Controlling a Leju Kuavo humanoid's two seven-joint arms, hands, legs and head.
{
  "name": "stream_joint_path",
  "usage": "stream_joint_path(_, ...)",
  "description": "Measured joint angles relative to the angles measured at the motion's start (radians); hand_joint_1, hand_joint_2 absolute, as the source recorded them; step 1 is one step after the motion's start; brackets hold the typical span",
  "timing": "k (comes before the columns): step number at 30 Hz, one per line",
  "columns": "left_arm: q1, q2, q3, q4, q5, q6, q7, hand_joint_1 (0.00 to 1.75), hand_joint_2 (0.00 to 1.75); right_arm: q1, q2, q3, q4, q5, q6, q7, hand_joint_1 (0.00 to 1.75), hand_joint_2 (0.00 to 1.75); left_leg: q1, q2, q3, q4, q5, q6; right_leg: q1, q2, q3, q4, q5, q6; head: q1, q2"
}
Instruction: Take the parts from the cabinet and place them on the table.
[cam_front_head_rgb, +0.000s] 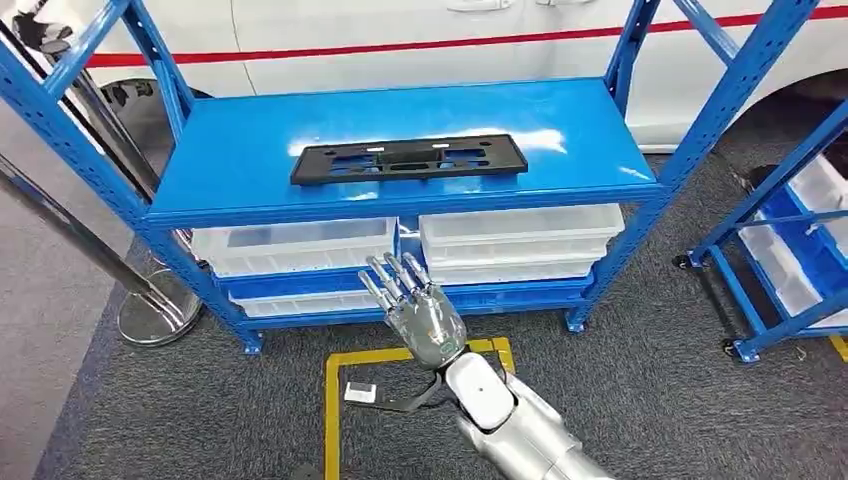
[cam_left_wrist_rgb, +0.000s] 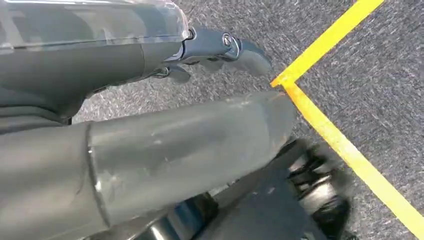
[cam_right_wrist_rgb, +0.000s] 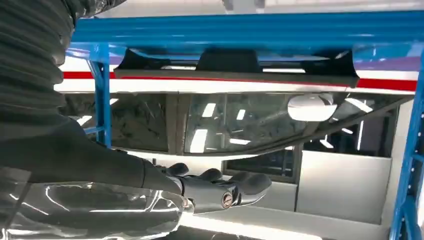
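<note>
**Right hand raised before blue cabinet; part on top shelf**

The right hand (cam_front_head_rgb: 420, 312) is raised in front of the blue cabinet (cam_front_head_rgb: 620, 186), fingers spread and holding nothing. The left hand (cam_left_wrist_rgb: 215, 47) hangs over grey carpet beside yellow floor tape (cam_left_wrist_rgb: 345, 145); it holds nothing, fingers extended. The black plastic part (cam_front_head_rgb: 408, 158) lies flat on the top shelf, apart from both hands. White bins (cam_front_head_rgb: 520, 240) occupy the shelf below. No legible writing.

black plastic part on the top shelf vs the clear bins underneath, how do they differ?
The flat black plastic part is dark, opaque and thin; the translucent white plastic bins are pale, see-through and deeper. The part lies alone in the open on the blue metal rack's top shelf; the bins sit side by side, stacked, on lower shelves. Both are long, lie level and rest untouched on the rack.
</note>
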Motion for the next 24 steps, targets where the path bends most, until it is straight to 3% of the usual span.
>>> stream_joint_path(1, -0.001, -0.002, 0.0, 0.0, -0.001, -0.003, -0.002, 0.0, 0.0, 0.0, 0.001, 0.0, -0.004, 0.0, 0.0, 0.001, 0.0, 1.75, -0.001, 0.0, 0.025, -0.053, -0.008, 0.003, 0.002, 0.001, -0.002, 0.003, -0.002, 0.005, 0.0, 0.0)
stream_joint_path(2, -0.002, -0.003, 0.0, 0.0, -0.002, -0.007, -0.004, 0.0, 0.0, -0.002, 0.002, 0.0, -0.005, -0.002, 0.0, -0.003, 0.0, 1.75, -0.007, -0.003, 0.028, -0.063, -0.005, 0.013, 0.007, 0.003, -0.005, 0.008, -0.003, 0.011, 0.001, 0.0)
stream_joint_path(5, 0.002, -0.008, -0.002, 0.0, 0.0, -0.013, -0.005, 0.0, 0.0, -0.017, 0.003, 0.0, -0.003, -0.013, 0.0, -0.003, 0.0, 1.75, -0.011, -0.004, 0.025, -0.063, 0.0, 0.03, 0.004, 0.002, -0.004, 0.0, 0.002, 0.029, 0.0, 0.0)
stream_joint_path(7, 0.001, -0.012, -0.002, 0.0, 0.0, -0.013, -0.005, 0.0, 0.0, -0.018, 0.002, 0.002, -0.001, -0.007, 0.0, 0.011, 0.0, 1.75, -0.005, -0.004, 0.031, -0.075, 0.009, 0.045, -0.001, 0.001, -0.013, 0.029, -0.023, 0.039, 0.001, 0.0)
stream_joint_path(10, 0.002, -0.012, -0.002, 0.0, -0.003, -0.014, 0.002, 0.0, 0.0, -0.019, 0.004, 0.004, 0.023, -0.007, 0.007, 0.019, 0.0, 1.75, -0.007, -0.002, 0.027, -0.074, 0.009, 0.053, -0.002, 0.001, -0.116, 0.244, -0.133, 0.047, 0.0, 0.0)
stream_joint_path(11, 0.003, -0.012, -0.002, 0.0, -0.006, -0.015, 0.004, 0.0, 0.0, -0.017, 0.004, 0.004, 0.041, -0.007, 0.005, 0.014, 0.0, 1.75, -0.008, -0.002, 0.027, -0.074, 0.008, 0.053, -0.003, 0.001, -0.144, 0.302, -0.146, 0.049, 0.0, 0.0)
stream_joint_path(12, 0.005, -0.012, -0.002, 0.0, -0.007, -0.016, 0.005, 0.0, 0.0, -0.015, 0.003, 0.004, 0.053, -0.007, 0.003, 0.009, 0.0, 1.75, -0.008, -0.003, 0.027, -0.073, 0.008, 0.053, -0.003, 0.001, -0.147, 0.306, -0.134, 0.048, 0.001, 0.0)
stream_joint_path(14, 0.005, -0.012, -0.002, 0.0, -0.011, -0.016, 0.007, 0.0, 0.0, -0.014, 0.003, 0.002, 0.074, -0.006, 0.002, 0.006, 0.0, 1.75, -0.008, -0.005, 0.028, -0.07, 0.006, 0.052, -0.003, 0.001, -0.097, 0.203, -0.063, 0.043, 0.0, 0.0)
stream_joint_path(15, 0.005, -0.012, -0.002, 0.0, -0.013, -0.016, 0.008, 0.0, 0.0, -0.018, 0.003, -0.002, 0.086, -0.005, 0.001, 0.006, 0.0, 1.75, -0.008, -0.006, 0.029, -0.069, 0.004, 0.049, -0.003, 0.0, -0.047, 0.102, -0.015, 0.037, 0.0, 0.0)
stream_joint_path(16, 0.005, -0.012, -0.002, 0.0, -0.016, -0.018, 0.008, 0.0, 0.0, -0.022, 0.004, -0.009, 0.099, -0.004, 0.001, 0.006, 0.0, 1.75, -0.008, -0.006, 0.029, -0.068, 0.002, 0.046, -0.002, 0.0, -0.012, 0.024, 0.002, 0.031, 0.0, 0.0)
stream_joint_path(17, 0.003, -0.012, -0.002, 0.0, -0.017, -0.02, 0.008, 0.0, 0.0, -0.028, 0.006, -0.019, 0.116, -0.004, 0.001, 0.006, 0.0, 1.75, -0.017, -0.006, 0.025, -0.062, 0.0, 0.039, 0.005, -0.001, -0.004, 0.005, -0.006, 0.03, 0.0, 0.0)
stream_joint_path(19, 0.003, -0.012, -0.002, 0.0, -0.018, -0.023, 0.008, 0.0, 0.0, -0.031, 0.006, -0.04, 0.145, -0.004, 0.0, 0.006, 0.0, 1.75, -0.016, -0.006, 0.025, -0.066, 0.002, 0.032, 0.005, 0.001, -0.008, 0.008, -0.006, 0.025, 0.0, 0.0)
stream_joint_path(21, 0.002, -0.012, -0.002, 0.0, -0.019, -0.027, 0.008, 0.0, 0.0, -0.036, 0.006, -0.06, 0.162, -0.007, 0.0, -0.003, 0.0, 1.75, -0.015, -0.006, 0.028, -0.068, 0.0, 0.019, 0.001, 0.002, -0.004, -0.002, 0.001, 0.012, 0.0, 0.0)
stream_joint_path(22, 0.002, -0.012, -0.002, 0.0, -0.021, -0.027, 0.008, 0.0, 0.0, -0.04, 0.006, -0.067, 0.168, -0.007, -0.001, -0.01, 0.0, 1.75, -0.011, -0.005, 0.021, -0.049, -0.016, 0.015, -0.002, 0.001, 0.0, -0.008, 0.004, 0.007, 0.0, 0.0)
stream_joint_path(24, -0.002, -0.012, -0.002, 0.0, -0.027, -0.029, 0.004, 0.0, 0.0, -0.046, 0.006, -0.088, 0.177, -0.008, -0.001, -0.013, 0.0, 1.75, -0.009, -0.005, -0.037, 0.074, -0.089, 0.008, -0.003, -0.001, -0.001, -0.008, 0.004, -0.001, 0.0, 0.0)
